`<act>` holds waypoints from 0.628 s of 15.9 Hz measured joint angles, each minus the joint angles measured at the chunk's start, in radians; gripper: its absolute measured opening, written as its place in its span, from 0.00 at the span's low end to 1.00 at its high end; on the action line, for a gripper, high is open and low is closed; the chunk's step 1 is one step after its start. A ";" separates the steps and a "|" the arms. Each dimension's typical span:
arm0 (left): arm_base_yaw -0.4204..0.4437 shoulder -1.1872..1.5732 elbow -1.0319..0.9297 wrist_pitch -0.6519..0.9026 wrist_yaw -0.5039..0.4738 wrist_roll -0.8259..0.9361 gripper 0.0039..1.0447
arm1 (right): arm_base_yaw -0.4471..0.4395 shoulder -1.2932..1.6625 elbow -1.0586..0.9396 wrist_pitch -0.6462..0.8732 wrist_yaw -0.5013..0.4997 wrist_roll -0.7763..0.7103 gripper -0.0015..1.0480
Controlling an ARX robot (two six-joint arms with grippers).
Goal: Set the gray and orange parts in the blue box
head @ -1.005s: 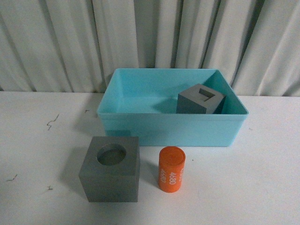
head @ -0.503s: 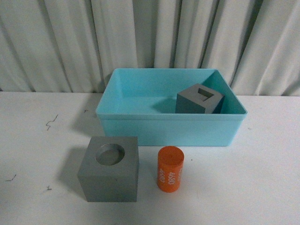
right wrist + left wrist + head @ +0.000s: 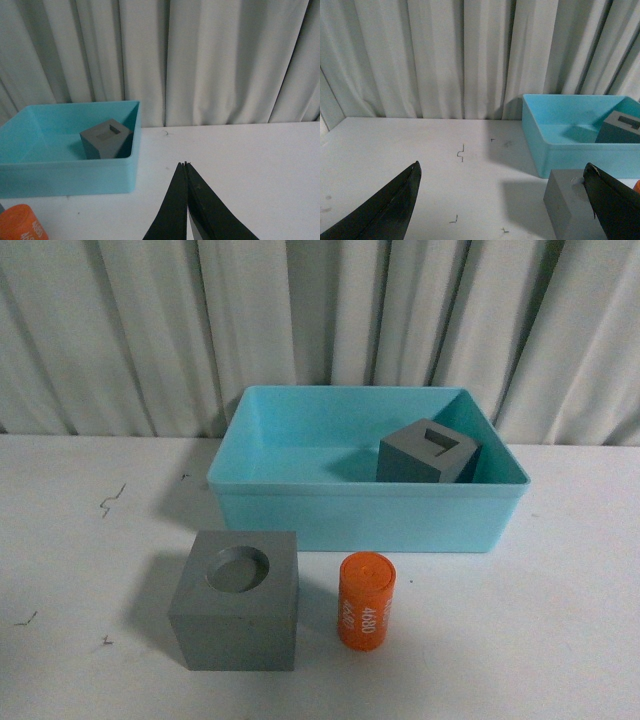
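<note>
On the front view I see the blue box (image 3: pixel 370 520) sitting on the white table (image 3: pixel 540 640), its far side close to the pleated curtain (image 3: pixel 300 320). 1 gray part is in it: the cube with the rectangular recess (image 3: pixel 428 455) rests at the box's right side, turned a little so that a corner faces me. The other 2 parts are outside, on the table in front of the box. The cube with the round recess (image 3: pixel 238 600) stands near the front-left corner of the box, recess up. The orange cylinder (image 3: pixel 365 602) stands upright just beside it on the right, apart from it, with white numerals running down its side. Neither arm shows here.

On the left wrist view, the left gripper (image 3: pixel 502 167) is spread wide with nothing between its 2 dark fingers (image 3: pixel 385 210). It hangs over bare table, and the round-recess cube sits by one finger; I cannot tell whether they touch. The box with its cube lies beyond.

On the right wrist view, the right gripper (image 3: pixel 184 164) is pressed closed, fingertips meeting, with nothing held. It is above bare table beside the box. The rectangular-recess cube leans against the box's near corner, and the orange cylinder shows at the frame's edge.
</note>
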 joint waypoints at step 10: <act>0.000 0.000 0.000 0.000 0.000 0.000 0.94 | 0.000 -0.315 -0.065 -0.234 0.000 0.000 0.02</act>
